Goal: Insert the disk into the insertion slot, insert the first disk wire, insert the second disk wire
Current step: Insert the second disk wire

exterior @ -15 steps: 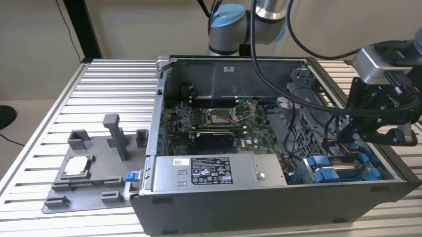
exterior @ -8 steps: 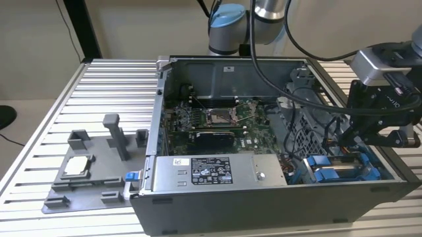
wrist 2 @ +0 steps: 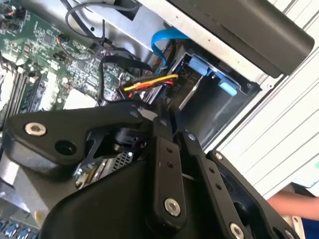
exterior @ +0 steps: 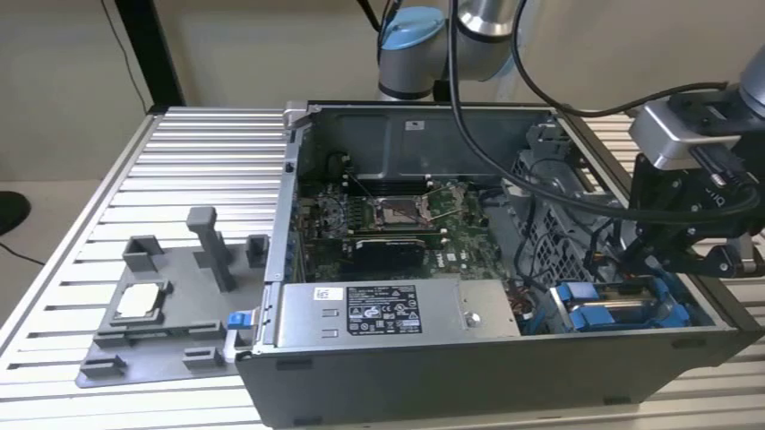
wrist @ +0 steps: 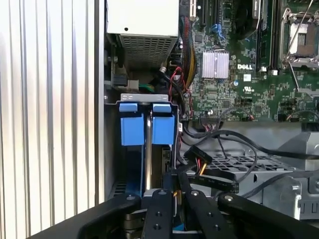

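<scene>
Exterior view first, going from its left to its right: we see a grey fixture tray (exterior: pixel 156 349) lying on the slatted metal table (exterior: pixel 72 233), just beside the open computer case (exterior: pixel 502 376). Inside the case, the green motherboard (exterior: pixel 395 219) sits toward the back, and the grey labelled power-supply box (exterior: pixel 395 311) lies along the near wall. To the exterior view's right of that box is the insertion slot (exterior: pixel 622 309), a bay with blue plastic tabs in the case's near corner. Above it hangs the black claw (exterior: pixel 675 255) on the arm's wrist, with thick black cables (exterior: pixel 502 170) looping across the case toward it.

In the first wrist view we look down on the insertion slot (wrist: pixel 147 127), where two blue tabs stand side by side with a narrow gap between them. We think the disk sits in this bay behind the tabs, though its metal body is mostly hidden. The claw (wrist: pixel 174 199) reaches in just beside the bay, its fingers (wrist: pixel 158 214) drawn close together near a black connector with red and yellow wires (wrist: pixel 199 167).

In the second wrist view the claw (wrist 2: pixel 167 127) is near the yellow, orange and red wires (wrist 2: pixel 149 83) close to the blue-tabbed insertion slot (wrist 2: pixel 209 74).
</scene>
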You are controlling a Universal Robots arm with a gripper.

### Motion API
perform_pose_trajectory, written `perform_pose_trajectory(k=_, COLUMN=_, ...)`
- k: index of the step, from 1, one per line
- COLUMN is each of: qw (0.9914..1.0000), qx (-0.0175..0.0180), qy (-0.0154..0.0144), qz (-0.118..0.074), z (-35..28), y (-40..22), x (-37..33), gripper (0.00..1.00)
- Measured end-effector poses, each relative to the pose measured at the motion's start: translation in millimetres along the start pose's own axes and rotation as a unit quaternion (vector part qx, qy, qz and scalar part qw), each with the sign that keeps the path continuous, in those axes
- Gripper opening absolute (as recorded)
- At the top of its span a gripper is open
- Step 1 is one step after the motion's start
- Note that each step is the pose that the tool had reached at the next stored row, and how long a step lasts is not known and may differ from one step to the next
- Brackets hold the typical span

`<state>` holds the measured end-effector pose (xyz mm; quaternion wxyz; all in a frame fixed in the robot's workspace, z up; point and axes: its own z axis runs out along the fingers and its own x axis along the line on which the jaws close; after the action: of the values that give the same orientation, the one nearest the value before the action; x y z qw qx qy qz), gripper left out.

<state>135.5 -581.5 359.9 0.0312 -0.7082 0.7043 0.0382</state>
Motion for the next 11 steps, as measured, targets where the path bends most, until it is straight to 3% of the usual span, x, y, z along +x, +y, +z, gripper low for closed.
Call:
perform_pose_trajectory(k=7, qw=1.0, qx=0.0003, qy=-0.0013, qz=0.001, z=1.2, y=0.1, x=0.3, gripper=0.0)
perform_pose_trajectory(k=11, qw=0.99998, qx=0.0049, qy=-0.0033, qz=0.001, z=5.1, y=0.0, x=0.9, gripper=0.0)
